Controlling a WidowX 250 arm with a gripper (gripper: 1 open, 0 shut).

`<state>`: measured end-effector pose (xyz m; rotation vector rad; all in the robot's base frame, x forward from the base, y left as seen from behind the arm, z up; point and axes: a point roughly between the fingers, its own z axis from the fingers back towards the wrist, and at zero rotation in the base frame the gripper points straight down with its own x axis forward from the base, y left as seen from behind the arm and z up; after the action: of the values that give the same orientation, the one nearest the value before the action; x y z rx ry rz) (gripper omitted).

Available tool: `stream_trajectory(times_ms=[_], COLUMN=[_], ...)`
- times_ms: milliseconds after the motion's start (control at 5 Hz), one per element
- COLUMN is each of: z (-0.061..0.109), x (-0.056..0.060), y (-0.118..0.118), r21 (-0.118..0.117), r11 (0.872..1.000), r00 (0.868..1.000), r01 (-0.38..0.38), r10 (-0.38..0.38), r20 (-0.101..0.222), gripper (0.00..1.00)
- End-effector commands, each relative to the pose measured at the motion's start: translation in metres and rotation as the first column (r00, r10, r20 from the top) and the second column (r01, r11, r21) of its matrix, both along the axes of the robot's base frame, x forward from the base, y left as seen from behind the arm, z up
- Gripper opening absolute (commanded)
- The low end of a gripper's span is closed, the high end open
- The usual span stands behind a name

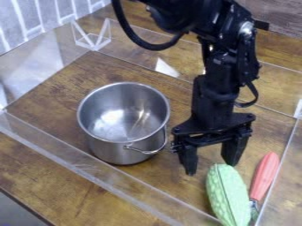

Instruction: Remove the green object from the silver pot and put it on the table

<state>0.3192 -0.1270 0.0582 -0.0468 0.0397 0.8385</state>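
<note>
The green object (228,195) lies outside the silver pot (123,123), on the table (59,172).

The dark brown wooden plank tabletop (71,106) carries a round, shiny steel pot (123,122) left of centre. At the near right lie a light green, bumpy oblong vegetable-like toy (228,196) and, just to its right, a red-handled utensil (266,177), perhaps a spoon.

Tabletop robot test area, likely in a lab

A black robot arm (218,88) works over a wooden tabletop (71,115) edged with clear plastic walls (112,187). A steel pot (123,119) and a toy-like green vegetable (228,196) suggest a mock kitchen. Striped cloth hangs upper left; the wider room is out of frame.
</note>
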Motion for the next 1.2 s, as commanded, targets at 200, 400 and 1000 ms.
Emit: stream_trajectory(times_ms=[200, 400, 1000], z=[0.036, 0.038, 0.063], x=[0.006, 0.013, 0.016], y=[0.006, 0.007, -0.015], r21=[-0.047, -0.048, -0.047], r11=[0.998, 0.997, 0.997], r00=[0.995, 0.993, 0.991], r01=[-0.050, -0.066, 0.063], r10=[0.054, 0.070, -0.057], r20=[0.083, 0.091, 0.118], gripper=[1.00, 1.00, 1.00])
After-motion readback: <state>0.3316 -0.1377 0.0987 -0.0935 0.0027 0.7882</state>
